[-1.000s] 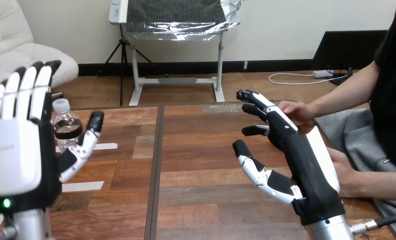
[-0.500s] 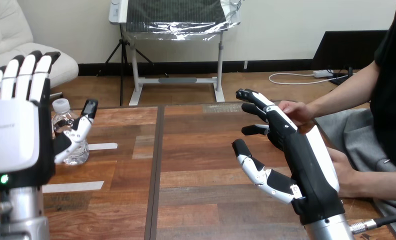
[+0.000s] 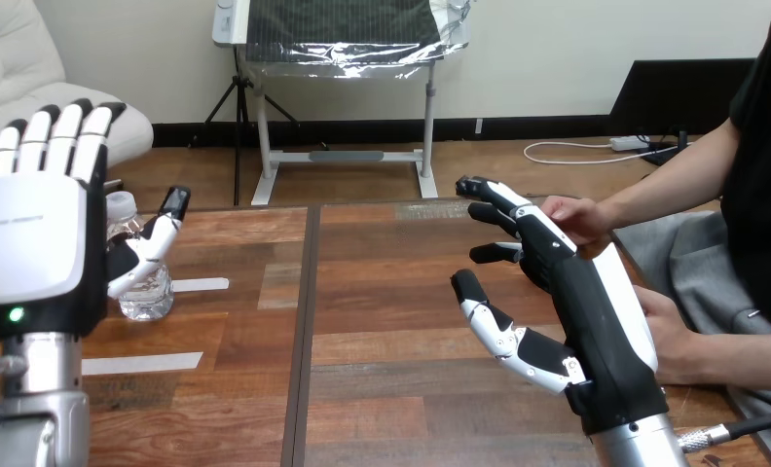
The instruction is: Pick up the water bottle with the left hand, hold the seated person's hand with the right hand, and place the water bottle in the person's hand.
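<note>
Left hand (image 3: 28, 243), fingers spread straight, stands just before the water bottle (image 3: 153, 295)

wooden counter (image 3: 391, 292) carries an upright water bottle (image 3: 149, 294) at its left, beside white tape strips (image 3: 140, 364).

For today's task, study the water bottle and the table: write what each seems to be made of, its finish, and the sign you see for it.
Water bottle: probably clear plastic, glossy; its ribbed wall is see-through and catches highlights, and the cap looks white and opaque.
Table: reddish-brown wood or wood-look laminate, smooth with a low sheen; plank seams and grain streaks show.
</note>
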### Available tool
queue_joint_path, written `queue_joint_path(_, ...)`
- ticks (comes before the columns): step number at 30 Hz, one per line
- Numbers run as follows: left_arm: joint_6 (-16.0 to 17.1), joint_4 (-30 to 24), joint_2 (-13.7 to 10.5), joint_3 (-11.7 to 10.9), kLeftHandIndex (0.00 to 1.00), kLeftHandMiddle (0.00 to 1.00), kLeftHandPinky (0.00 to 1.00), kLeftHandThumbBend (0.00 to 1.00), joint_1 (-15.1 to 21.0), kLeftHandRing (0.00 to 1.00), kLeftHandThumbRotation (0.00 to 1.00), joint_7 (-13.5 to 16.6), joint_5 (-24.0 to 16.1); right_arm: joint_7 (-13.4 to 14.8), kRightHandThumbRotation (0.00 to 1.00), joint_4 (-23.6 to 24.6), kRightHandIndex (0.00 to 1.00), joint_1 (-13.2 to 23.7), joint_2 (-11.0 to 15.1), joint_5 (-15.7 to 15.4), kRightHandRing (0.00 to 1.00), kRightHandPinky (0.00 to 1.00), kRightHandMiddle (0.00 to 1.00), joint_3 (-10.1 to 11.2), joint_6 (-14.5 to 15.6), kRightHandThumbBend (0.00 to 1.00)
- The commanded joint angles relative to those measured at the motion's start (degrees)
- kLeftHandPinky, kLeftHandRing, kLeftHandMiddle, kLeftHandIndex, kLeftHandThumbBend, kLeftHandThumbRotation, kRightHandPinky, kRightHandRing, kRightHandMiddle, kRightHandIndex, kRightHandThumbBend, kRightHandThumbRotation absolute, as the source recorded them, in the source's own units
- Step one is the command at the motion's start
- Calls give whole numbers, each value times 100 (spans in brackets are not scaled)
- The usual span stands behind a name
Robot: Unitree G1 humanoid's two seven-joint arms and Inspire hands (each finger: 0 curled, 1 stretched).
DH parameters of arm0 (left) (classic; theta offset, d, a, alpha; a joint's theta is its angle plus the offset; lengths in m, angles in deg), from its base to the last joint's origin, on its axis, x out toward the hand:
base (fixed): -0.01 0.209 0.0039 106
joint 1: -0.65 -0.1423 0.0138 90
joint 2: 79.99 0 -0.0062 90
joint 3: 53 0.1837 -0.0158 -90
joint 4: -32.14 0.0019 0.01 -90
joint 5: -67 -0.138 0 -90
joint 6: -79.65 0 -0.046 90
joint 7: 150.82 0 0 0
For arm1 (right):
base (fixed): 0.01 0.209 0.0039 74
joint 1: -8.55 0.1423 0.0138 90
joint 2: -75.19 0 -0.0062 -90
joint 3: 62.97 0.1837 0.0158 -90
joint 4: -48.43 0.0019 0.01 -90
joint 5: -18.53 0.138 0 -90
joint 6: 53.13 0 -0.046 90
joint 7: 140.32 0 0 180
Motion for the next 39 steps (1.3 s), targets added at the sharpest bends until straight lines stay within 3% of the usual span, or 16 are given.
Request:
queue_joint_path(1,-7,370,-201,239,88,91,91,41,645,92,98,-65,33,62,0,30,83,342,-23,54,86,71,91,35,-80,25)
queue_joint_path(25,-30,1759,-309,966,87,90,86,39,1690,89,97,-35,70,20,0,22,83,371,41,77,87,73,90,55,-65,26)
queue_joint_path(30,-67,2427,-278,1204,86,90,87,39,2079,89,99,-4,97,31,0,19,82,365,34,111,87,73,90,69,-58,26)
queue_joint_path(39,-126,2787,-263,1357,88,91,88,39,2304,91,100,-2,163,55,0,18,82,373,45,80,87,74,90,92,-51,27)
